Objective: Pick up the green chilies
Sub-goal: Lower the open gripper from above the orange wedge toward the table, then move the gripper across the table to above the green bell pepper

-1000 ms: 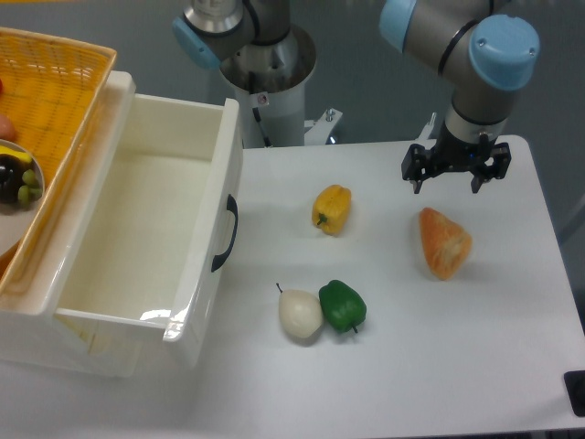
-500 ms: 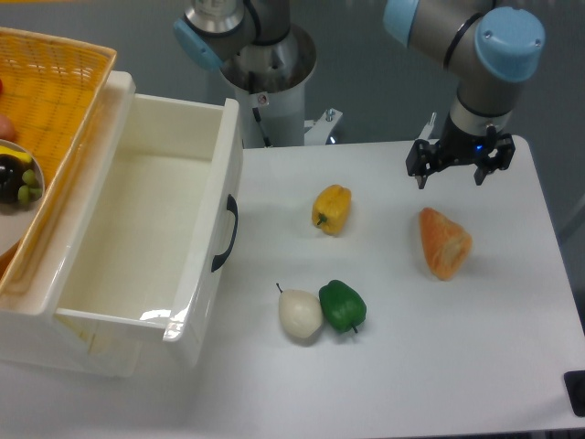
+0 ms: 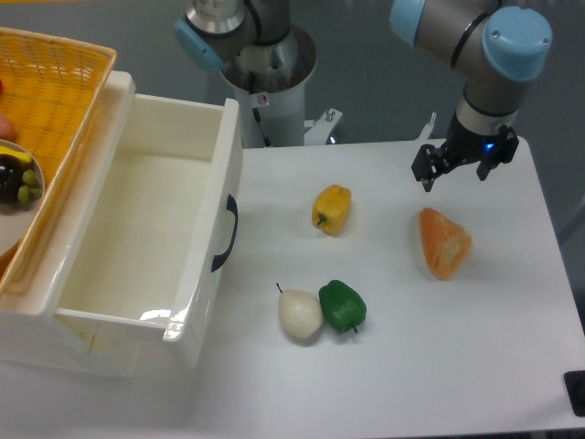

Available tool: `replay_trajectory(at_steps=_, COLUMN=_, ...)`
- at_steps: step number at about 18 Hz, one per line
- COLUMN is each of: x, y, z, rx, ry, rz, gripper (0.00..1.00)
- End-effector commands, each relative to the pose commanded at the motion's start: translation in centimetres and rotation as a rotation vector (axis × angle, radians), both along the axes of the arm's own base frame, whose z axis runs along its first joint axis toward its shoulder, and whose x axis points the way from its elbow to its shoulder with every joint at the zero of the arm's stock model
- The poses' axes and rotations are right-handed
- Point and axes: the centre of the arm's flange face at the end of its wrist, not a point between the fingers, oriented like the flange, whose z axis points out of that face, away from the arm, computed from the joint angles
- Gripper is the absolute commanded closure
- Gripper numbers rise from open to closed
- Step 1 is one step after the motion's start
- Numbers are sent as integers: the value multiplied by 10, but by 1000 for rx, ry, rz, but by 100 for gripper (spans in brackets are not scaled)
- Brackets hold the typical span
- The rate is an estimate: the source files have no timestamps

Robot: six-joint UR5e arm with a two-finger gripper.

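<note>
Green chilies (image 3: 343,305) at 6 o'clock on white tabletop (image 3: 475,366), stem toward front, touching white pear-shaped item (image 3: 300,314) on its 9 o'clock side. Yellow pepper (image 3: 332,208) at 12 o'clock from them, well apart. Orange item (image 3: 443,241) toward 2 o'clock. Gripper (image 3: 454,172) above orange item, fingers (image 3: 424,168) spread, holding nothing. White drawer (image 3: 137,238) at 9 o'clock.

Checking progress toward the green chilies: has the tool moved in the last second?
Yes. The tool drifted right, toward the table's far right edge, away from the green chilies.
</note>
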Motion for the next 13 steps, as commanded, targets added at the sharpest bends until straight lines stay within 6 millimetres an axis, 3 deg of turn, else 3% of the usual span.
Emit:
replay_trajectory(at_steps=5, x=-9, y=11, z=6, rx=64, ry=11, rz=45, gripper=0)
replay_trajectory(at_steps=13, x=12, y=62, z=-16, rx=73, ry=12, rz=187, gripper=0)
